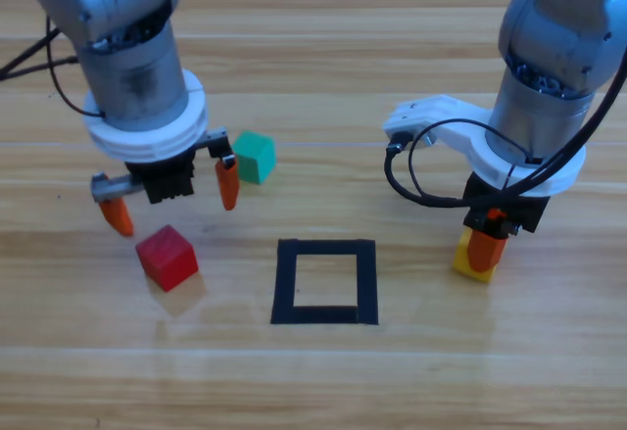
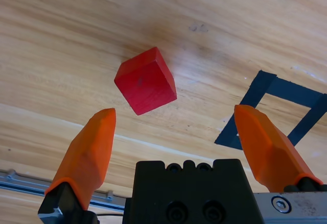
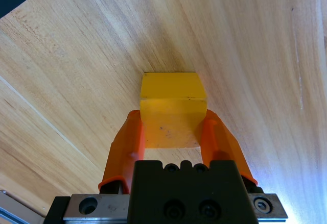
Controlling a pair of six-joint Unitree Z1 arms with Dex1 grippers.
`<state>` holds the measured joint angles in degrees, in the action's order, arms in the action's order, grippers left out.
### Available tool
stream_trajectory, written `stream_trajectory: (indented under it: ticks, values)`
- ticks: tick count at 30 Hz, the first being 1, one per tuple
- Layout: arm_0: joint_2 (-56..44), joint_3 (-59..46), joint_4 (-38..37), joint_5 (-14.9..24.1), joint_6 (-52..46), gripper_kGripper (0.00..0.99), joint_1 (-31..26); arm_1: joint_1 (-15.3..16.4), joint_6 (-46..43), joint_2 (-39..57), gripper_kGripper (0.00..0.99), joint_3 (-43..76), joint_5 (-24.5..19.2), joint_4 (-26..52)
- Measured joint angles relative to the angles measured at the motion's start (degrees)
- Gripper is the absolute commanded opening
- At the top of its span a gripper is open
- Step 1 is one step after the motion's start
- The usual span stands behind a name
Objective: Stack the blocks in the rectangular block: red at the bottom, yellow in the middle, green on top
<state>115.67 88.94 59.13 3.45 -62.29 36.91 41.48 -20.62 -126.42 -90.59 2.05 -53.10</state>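
My right gripper (image 1: 483,251) is clenched on the yellow cube (image 3: 172,112), low at the table (image 1: 323,48) to the right of the tape rectangle (image 1: 324,282), whose centre shows only bare wood. My left gripper (image 1: 173,202) hangs spread wide just above the red cube (image 1: 168,257), left of the rectangle. The green cube (image 1: 255,156) sits just beside its right jaw.

wooden table (image 1: 323,19), red cube (image 1: 167,257), teal-green cube (image 1: 255,157), yellow cube (image 1: 474,262), tape outline (image 1: 324,282)

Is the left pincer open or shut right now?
Open. The left pincer has its jaws spread wide, empty, just short of the red cube, which lies free on the wood.
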Motion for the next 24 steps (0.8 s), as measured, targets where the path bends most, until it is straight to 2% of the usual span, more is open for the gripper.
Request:
stream_trajectory:
  ticks: [10, 15, 24]
  values:
    - [0.40, -0.17, -0.09, -1.09, -8.60, 0.977, -0.14, -0.94, 0.06, 0.40, 0.000, -0.66, 1.45, -5.37]
    - [0.46, -1.09, -0.77, -1.13, -11.76, 0.968, -1.66, -0.95, 1.47, 4.20, 0.000, -0.84, 2.37, -7.47]
    - [0.46, -8.74, -6.60, -1.91, -14.88, 0.959, -5.88, -0.97, 2.79, 5.13, 0.000, -2.80, 4.30, -10.21]
